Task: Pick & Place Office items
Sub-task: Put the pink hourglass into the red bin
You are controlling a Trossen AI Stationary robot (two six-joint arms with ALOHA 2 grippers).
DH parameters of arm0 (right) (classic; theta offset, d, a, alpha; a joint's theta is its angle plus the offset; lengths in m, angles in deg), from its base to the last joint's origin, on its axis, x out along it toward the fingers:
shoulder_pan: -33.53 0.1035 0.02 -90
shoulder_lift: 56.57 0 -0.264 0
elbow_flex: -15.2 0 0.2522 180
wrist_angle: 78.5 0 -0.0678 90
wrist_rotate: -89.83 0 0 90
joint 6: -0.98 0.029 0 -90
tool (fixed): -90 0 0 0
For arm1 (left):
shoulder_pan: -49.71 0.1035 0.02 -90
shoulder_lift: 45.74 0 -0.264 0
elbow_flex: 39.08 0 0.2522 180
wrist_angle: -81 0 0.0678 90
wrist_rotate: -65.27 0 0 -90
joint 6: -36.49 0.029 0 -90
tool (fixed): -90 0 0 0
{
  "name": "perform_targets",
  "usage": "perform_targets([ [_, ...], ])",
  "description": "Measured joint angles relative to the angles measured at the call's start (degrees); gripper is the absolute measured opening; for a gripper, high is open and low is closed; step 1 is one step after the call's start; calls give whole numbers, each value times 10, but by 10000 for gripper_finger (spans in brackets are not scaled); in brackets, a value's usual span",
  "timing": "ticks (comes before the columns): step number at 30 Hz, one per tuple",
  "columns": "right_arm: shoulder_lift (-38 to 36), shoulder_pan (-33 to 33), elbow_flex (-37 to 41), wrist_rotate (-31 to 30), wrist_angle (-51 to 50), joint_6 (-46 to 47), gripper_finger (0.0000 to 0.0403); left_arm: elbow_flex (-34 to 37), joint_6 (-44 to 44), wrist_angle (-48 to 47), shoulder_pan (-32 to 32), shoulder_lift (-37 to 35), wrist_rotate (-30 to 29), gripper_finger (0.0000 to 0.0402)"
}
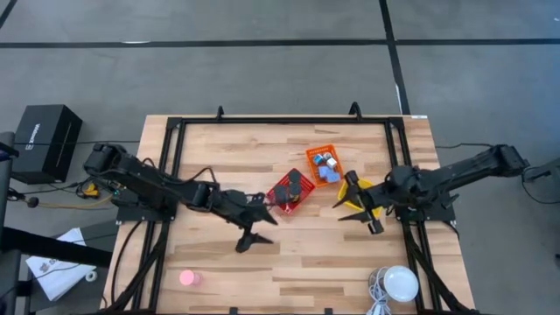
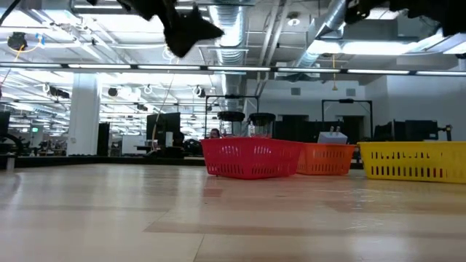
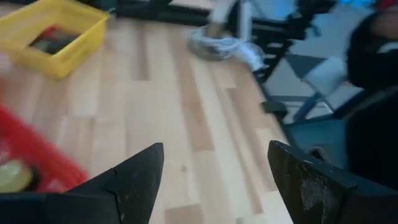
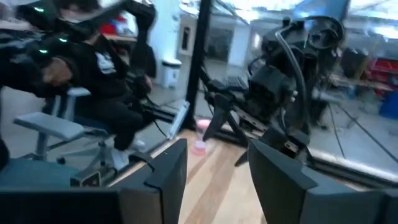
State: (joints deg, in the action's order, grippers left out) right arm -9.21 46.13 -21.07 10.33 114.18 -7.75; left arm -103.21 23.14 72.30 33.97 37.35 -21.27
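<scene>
A pale, plank-grained wooden table inside a black frame, with an open workshop hall beyond. The left pincer hangs above bare wood with its dark wedge-shaped fingers spread wide and empty; the red mesh basket, holding dark round pieces, sits just beside its tips. The right pincer, also spread and empty, hovers over the yellow mesh basket, with the orange mesh basket of blue blocks close on its far side. Most office items appear already sorted into the baskets. One small pink bottle-like container stands alone on the wood, well apart from the left pincer, toward the table's near edge. Fetching it looks like the step in hand: the left arm would need to swing back and descend over it. A person sits beyond the table in the right wrist view.
</scene>
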Motion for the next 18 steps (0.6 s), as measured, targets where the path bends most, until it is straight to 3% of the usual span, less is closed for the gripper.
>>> perform_targets([
  [11, 81, -15, 12, 17, 27, 17, 165, 0, 100, -8, -117, -100, -15, 285],
  [18, 116, -15, 12, 17, 36, 17, 166, 33, 52, -40, -178, -196, -17, 285],
])
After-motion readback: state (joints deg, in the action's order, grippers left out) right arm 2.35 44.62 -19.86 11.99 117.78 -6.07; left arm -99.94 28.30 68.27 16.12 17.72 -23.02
